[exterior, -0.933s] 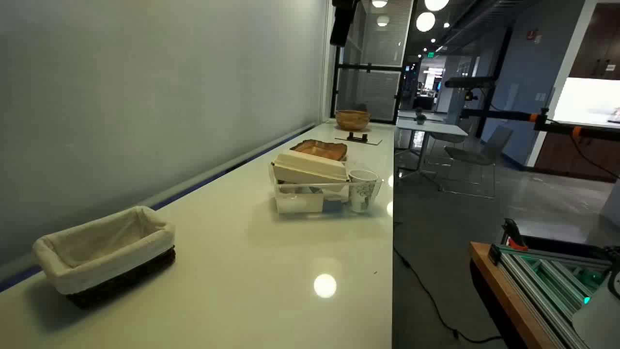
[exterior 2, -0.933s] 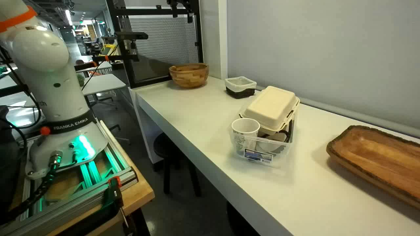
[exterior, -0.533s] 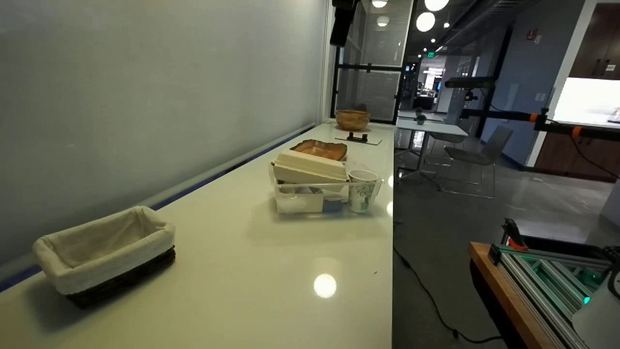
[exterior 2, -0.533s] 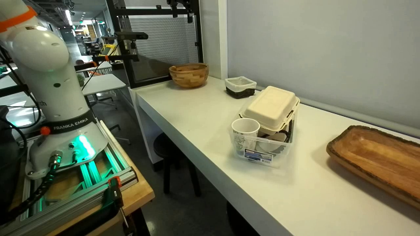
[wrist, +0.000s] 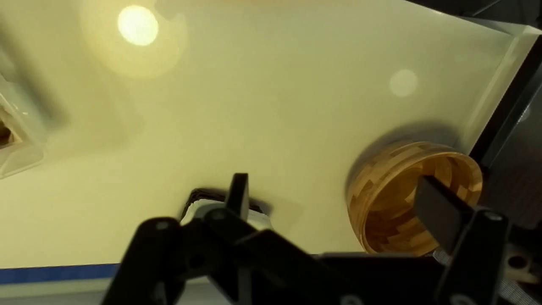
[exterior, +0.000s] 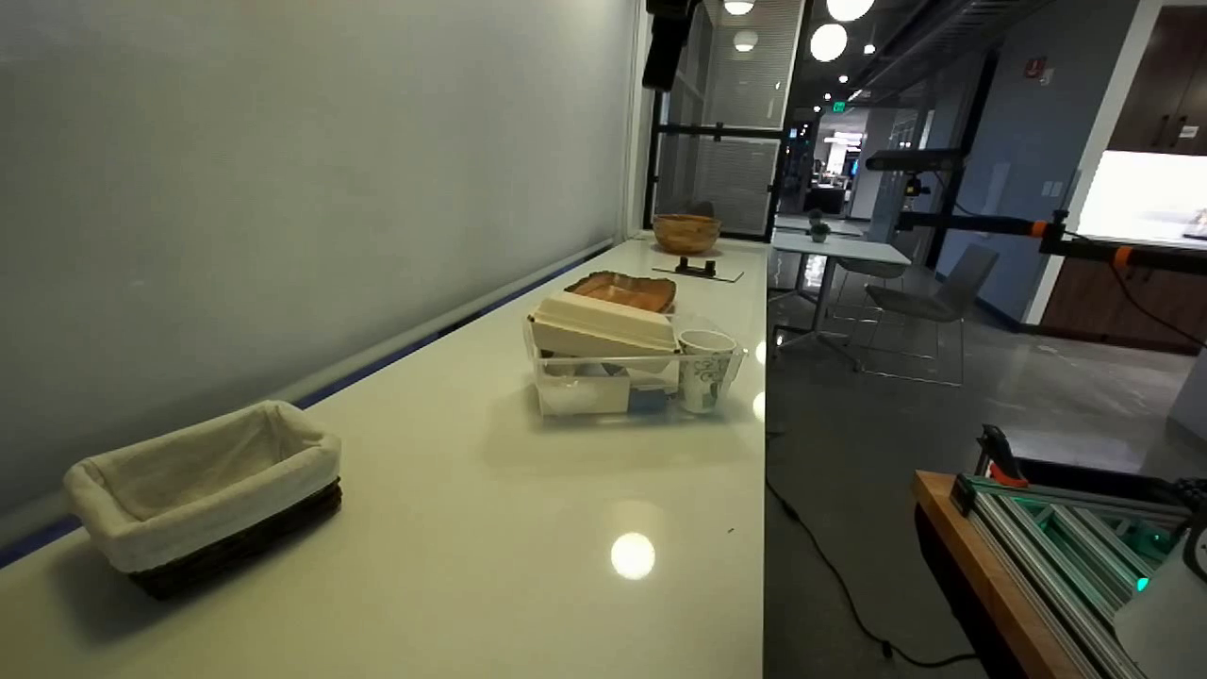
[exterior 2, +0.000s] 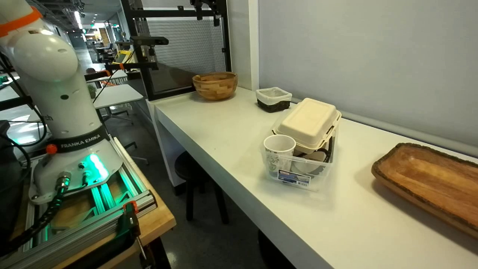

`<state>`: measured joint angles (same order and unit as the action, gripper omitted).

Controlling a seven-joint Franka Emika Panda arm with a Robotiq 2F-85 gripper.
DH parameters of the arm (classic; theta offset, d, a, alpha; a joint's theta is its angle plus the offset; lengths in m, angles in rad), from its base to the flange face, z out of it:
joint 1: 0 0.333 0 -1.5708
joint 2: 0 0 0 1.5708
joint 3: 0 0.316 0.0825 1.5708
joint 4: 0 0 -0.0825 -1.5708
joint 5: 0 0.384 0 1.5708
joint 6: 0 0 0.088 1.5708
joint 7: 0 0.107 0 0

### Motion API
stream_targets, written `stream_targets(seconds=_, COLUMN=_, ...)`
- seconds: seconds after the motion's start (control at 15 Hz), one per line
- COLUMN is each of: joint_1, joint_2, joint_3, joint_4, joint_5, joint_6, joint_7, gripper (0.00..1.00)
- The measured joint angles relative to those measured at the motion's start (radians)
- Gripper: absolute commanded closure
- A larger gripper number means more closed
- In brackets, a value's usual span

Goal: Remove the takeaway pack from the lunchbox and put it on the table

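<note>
The cream takeaway pack [exterior: 603, 325] lies closed and tilted across the top of the clear lunchbox [exterior: 613, 358]. Both also show in an exterior view, the pack [exterior 2: 310, 121] above the lunchbox's labelled wall [exterior 2: 294, 178]. The lunchbox stands on the glossy white table [exterior: 519, 547]. In the wrist view only a corner of the lunchbox [wrist: 25, 156] shows at the left edge; the pack is not recognisable there. My gripper [wrist: 333, 190] is open and empty, high above the table and well away from the lunchbox. Part of the gripper [exterior 2: 208, 18] shows at the top of an exterior view.
A patterned cup [exterior 2: 279, 147] and small items stand inside the lunchbox. A white-lined bin [exterior: 203, 481] and a wooden tray [exterior 2: 433, 179] stand to either side of it. A round wooden bowl [wrist: 415, 199] lies beneath my gripper's right finger. A wall [exterior: 330, 170] runs along the table's back.
</note>
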<state>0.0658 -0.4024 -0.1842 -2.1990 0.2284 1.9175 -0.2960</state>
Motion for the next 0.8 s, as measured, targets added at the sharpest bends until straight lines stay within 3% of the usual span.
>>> stream_targets(seconds=0.33, joint_1=-0.087, joint_2=0.044, joint_3=-0.006, joint_4=-0.018, joint_5=-0.075, joint_6=0.057, joint_7=-0.001, gripper=0.0)
stream_targets(seconds=0.8, joint_1=-0.237, joint_2=0.16, joint_3=-0.013, joint_4=-0.083, joint_5=-0.391, joint_6=0.306, joint_7=0.058, gripper=0.0)
